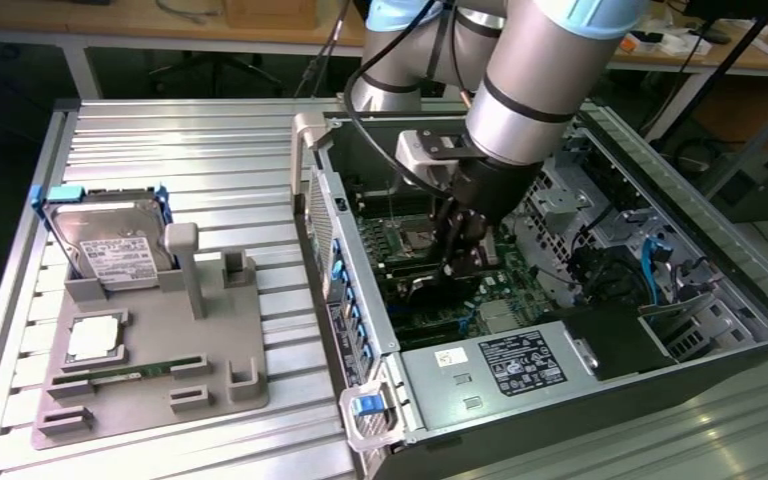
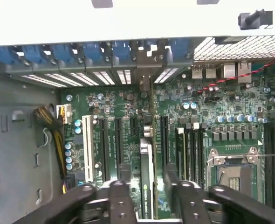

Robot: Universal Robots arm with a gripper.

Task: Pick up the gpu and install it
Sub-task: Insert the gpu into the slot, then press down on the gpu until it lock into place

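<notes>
Gpu [image 2: 147,186] stands on edge inside the PC case [image 1: 357,300], between the open gripper [image 2: 147,198] fingers over the motherboard [image 2: 193,116] slots; risk: misaligned w/ 1 slot, edge jams or bracket snags rear wall.

Green motherboard [image 2: 128,112] under blue slot clips [image 2: 58,53]; black claw [image 2: 149,196] on the dark gpu [image 2: 147,182]; ribbed silver tabletop [image 1: 171,150]; grey tray [image 1: 157,350]; white-labelled silver hard drive [image 1: 111,245].
</notes>
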